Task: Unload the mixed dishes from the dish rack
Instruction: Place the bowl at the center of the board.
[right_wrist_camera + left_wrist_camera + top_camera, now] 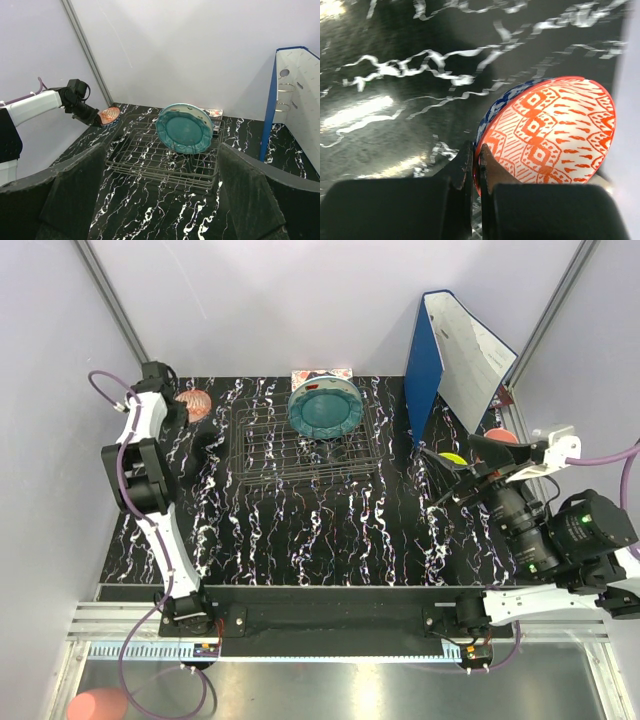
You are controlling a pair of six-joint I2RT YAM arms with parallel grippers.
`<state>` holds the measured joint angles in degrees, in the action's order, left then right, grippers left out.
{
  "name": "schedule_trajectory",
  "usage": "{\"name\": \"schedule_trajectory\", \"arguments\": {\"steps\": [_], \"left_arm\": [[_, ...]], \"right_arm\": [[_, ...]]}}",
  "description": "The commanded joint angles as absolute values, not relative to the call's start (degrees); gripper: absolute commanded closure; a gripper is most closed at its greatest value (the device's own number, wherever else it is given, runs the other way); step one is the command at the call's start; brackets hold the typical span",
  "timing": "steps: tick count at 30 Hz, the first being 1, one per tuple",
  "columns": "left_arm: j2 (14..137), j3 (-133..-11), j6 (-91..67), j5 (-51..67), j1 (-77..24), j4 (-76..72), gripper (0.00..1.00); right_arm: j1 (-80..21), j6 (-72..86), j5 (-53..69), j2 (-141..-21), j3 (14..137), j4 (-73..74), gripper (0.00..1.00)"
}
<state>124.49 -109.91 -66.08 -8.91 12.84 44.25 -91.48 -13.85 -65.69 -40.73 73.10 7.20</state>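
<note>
Left wrist alone shows left jaws pinching bowl (555, 130) rim; right jaws seemingly spread.

Wire rack (270, 452) sits mid-back on the black marbled table (300, 530), one teal plate (324, 408) in it, standing on edge at the rack's far side. Patterned book (322, 374) just behind the rack. Left gripper (183, 406) is out at the far-left corner, touching a red-patterned bowl (198, 403). Right gripper (445, 480) has its jaws spread wide, held high above the table, well away from the yellow-green bowl (454, 458) and the upright open blue binder (425, 360)
</note>
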Motion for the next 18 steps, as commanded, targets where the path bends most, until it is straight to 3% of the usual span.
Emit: {"name": "schedule_trajectory", "arguments": {"steps": [1, 10, 14, 18], "left_arm": [[125.94, -111.71, -66.71, -9.76, 13.09, 44.65, 1.0], [127.0, -107.93, -66.09, -8.44, 13.27, 43.6, 1.0], [126.92, -107.4, -65.74, -7.47, 13.54, 43.59, 0.77], [126.04, -106.96, -64.78, -7.3, 14.15, 43.59, 0.62]], "right_arm": [[-91.49, -13.01, -68.2, -42.36, 73.21, 6.59, 0.0], [-91.49, -11.87, -68.73, -43.5, 72.6, 6.24, 0.0], [-91.5, -11.16, -68.99, -43.16, 71.81, 6.33, 0.0], [-91.58, -10.11, -69.08, -42.28, 70.67, 6.24, 0.0]]}}
